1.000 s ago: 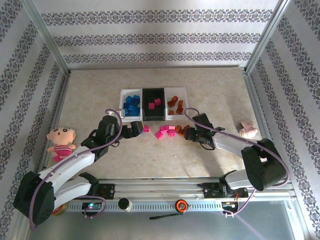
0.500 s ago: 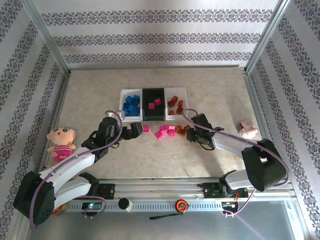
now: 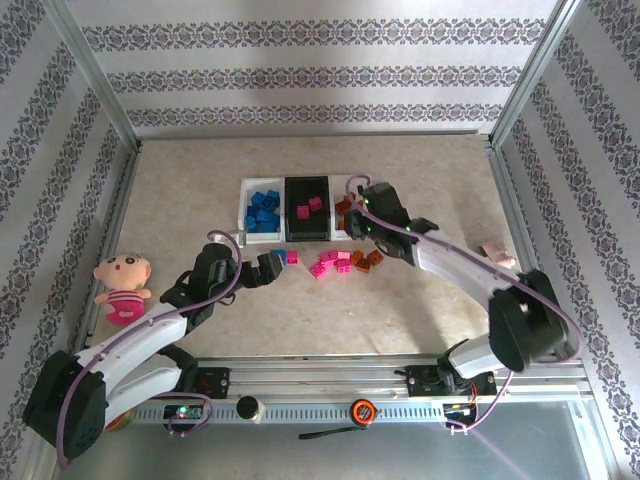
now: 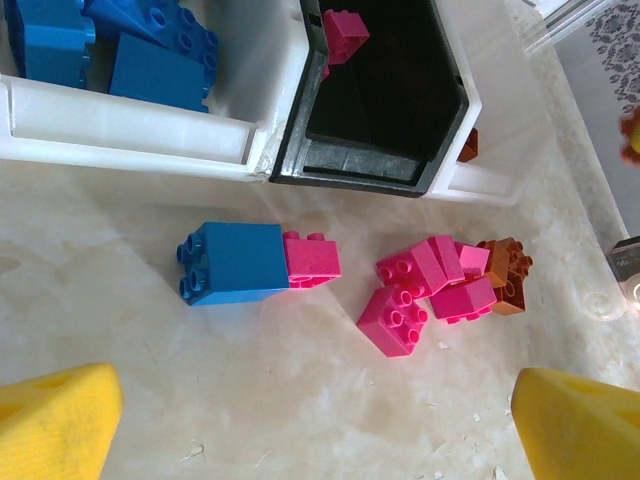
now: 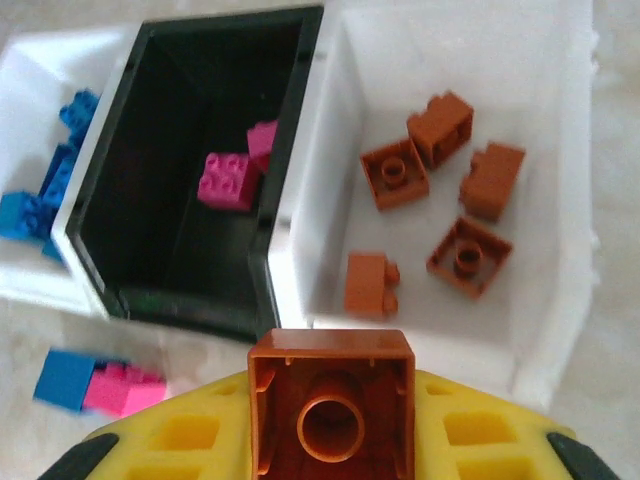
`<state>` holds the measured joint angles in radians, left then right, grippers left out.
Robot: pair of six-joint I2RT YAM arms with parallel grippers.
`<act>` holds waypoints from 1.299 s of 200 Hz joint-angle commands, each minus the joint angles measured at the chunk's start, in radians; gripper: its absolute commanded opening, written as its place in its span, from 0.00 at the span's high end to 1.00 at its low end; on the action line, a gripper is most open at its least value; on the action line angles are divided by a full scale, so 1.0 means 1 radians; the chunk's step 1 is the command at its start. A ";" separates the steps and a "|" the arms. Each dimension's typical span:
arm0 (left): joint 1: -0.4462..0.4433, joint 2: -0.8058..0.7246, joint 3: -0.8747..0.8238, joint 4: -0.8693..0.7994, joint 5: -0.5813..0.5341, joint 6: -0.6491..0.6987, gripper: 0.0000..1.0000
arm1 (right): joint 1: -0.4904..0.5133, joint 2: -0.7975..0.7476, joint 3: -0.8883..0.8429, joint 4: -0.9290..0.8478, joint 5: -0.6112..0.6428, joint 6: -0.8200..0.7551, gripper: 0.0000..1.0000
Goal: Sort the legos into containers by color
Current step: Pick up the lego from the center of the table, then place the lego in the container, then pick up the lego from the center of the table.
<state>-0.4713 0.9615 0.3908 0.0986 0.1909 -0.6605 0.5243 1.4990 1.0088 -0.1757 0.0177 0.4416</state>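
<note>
— What sits farthest left?

— A doll [image 3: 122, 285] in a pink dress, lying at the edge of the table [image 3: 430, 170], well apart from the bricks.

— And the left gripper?

— The left gripper [image 4: 318, 425] hovers low over the table. Its yellow fingers [image 4: 55, 415] are spread wide with nothing between them. Just ahead of it lies a blue brick [image 4: 235, 262] with a pink brick [image 4: 312, 258] touching its right side.

— The trays?

— Three in a row beyond that pair. The left white tray [image 3: 243, 205] holds blue bricks [image 3: 263, 212]. The black tray [image 3: 308, 228] holds two pink bricks [image 3: 303, 211]. The right white tray [image 5: 545, 110] holds five orange-brown bricks [image 5: 468, 255].

— Anything loose?

— In front of the black tray there is a loose cluster [image 4: 430, 285] of pink bricks, with orange-brown ones touching its right end.

— The right gripper?

— The right gripper [image 5: 332, 445] hangs above the near rim of the right white tray. It is clamped on a single orange-brown brick [image 5: 332, 400] whose hollow underside faces the wrist camera.

— Farther right?

— A small pale pink thing [image 3: 497, 252] lies on the table, partly hidden by the right arm. I cannot tell what it is.
</note>
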 commanded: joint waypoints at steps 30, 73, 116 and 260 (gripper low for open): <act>-0.012 -0.020 -0.022 0.036 0.003 -0.020 0.00 | -0.055 0.287 0.239 -0.027 0.043 -0.016 0.71; -0.011 -0.017 -0.043 0.058 -0.001 -0.029 0.00 | -0.072 0.349 0.309 -0.029 0.040 -0.010 0.45; -0.012 -0.017 -0.053 0.070 0.002 -0.030 0.00 | -0.059 0.191 0.189 0.008 0.040 0.001 0.36; -0.011 0.020 -0.062 0.118 0.012 -0.042 0.00 | 0.043 -0.088 -0.404 0.108 0.016 0.162 0.31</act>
<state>-0.4713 0.9783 0.3397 0.1600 0.1917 -0.6880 0.5777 1.3487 0.6189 -0.1177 0.0742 0.5598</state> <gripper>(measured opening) 0.997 0.691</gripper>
